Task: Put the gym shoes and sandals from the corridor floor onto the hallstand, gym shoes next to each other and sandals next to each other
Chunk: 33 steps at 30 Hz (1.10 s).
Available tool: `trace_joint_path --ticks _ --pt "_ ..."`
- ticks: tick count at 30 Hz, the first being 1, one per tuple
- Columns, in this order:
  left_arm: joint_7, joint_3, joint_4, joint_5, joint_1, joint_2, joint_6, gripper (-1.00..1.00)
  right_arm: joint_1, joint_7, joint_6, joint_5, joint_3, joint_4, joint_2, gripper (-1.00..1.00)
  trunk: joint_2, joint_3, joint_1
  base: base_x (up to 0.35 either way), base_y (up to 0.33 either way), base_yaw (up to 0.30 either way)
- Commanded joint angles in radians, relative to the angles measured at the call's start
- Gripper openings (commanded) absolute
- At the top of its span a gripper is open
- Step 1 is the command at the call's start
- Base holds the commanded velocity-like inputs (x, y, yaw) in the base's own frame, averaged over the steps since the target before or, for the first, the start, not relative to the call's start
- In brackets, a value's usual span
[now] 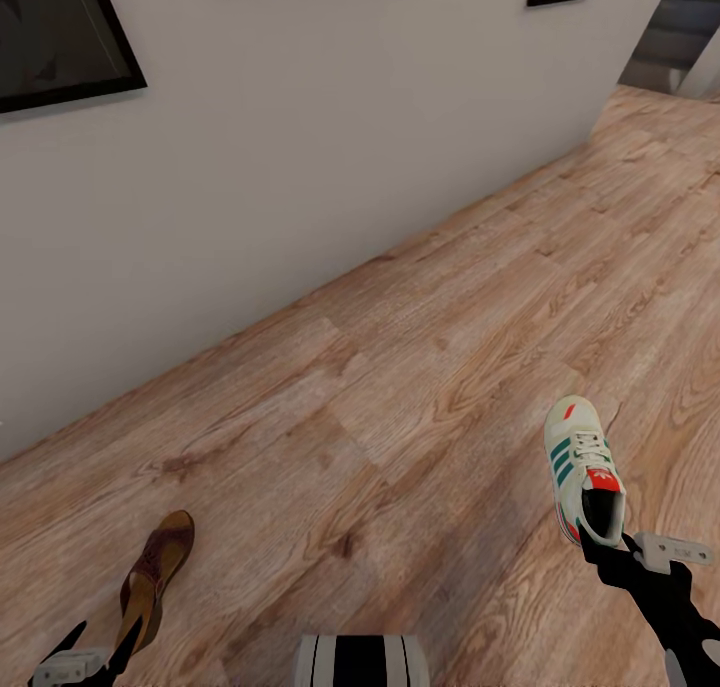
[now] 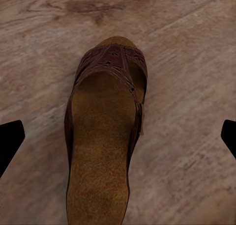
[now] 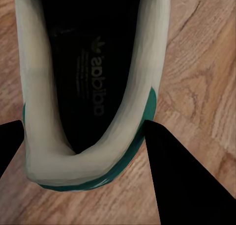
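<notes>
Gym shoe [image 1: 584, 469] is at the right of my head view, heel toward me, toe pointing away down the corridor floor [image 1: 420, 367]. I cannot tell from the head view whether its sole rests on the planks or is lifted clear. Cream upper, green side stripes, red-orange tongue label, white laces all visible. My right gripper [image 1: 612, 549] sits at the heel end. In the right wrist view the shoe's dark insole with printed logo faces the camera, and the two dark fingers [image 3: 182, 181] stand on either side of the heel collar [image 3: 83, 161], close against it. One finger touches the outer heel wall; the other is at the frame edge, contact unclear. I read this as closed on the heel.

Sandal [image 1: 155, 575] is at the lower left of the head view, toe away from me, well out from the grey wall [image 1: 300, 167]. My left gripper [image 1: 95, 652] is at its heel end. Left wrist view: the tan footbed [image 2: 101, 156] and the patterned maroon strap [image 2: 113, 63] lie between the fingertips [image 2: 10, 141], which stand far apart at the frame edges, well clear of the sandal's sides. Pincer wide, holding nothing.

Dark picture frames [image 1: 60, 37] hang on the wall.
</notes>
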Motion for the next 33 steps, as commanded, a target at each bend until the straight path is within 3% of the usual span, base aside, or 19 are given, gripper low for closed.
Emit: trace_joint_path --ticks 1,11,21,33 --pt "0.000 0.000 0.000 0.000 0.000 0.001 0.000 1.00 0.000 -0.001 0.000 -0.002 0.000 0.000 0.000 -1.00 0.000 -0.002 0.000 0.000 0.000 0.000" --pt "0.000 0.001 0.000 0.001 0.000 0.013 0.000 1.00 0.000 -0.001 0.000 -0.002 0.000 0.000 0.000 -1.00 0.000 -0.018 0.000 0.000 0.000 0.000" --pt "0.000 0.002 0.000 0.001 0.000 0.043 0.000 1.00 0.000 -0.001 0.000 -0.002 -0.002 0.008 0.000 -1.00 0.000 -0.033 0.000 0.000 0.000 0.000" --pt "0.000 0.002 0.000 0.001 0.000 0.049 0.000 1.00 0.000 -0.001 0.000 -0.002 -0.003 0.021 0.000 -1.00 0.000 -0.047 0.000 0.000 0.000 0.000"
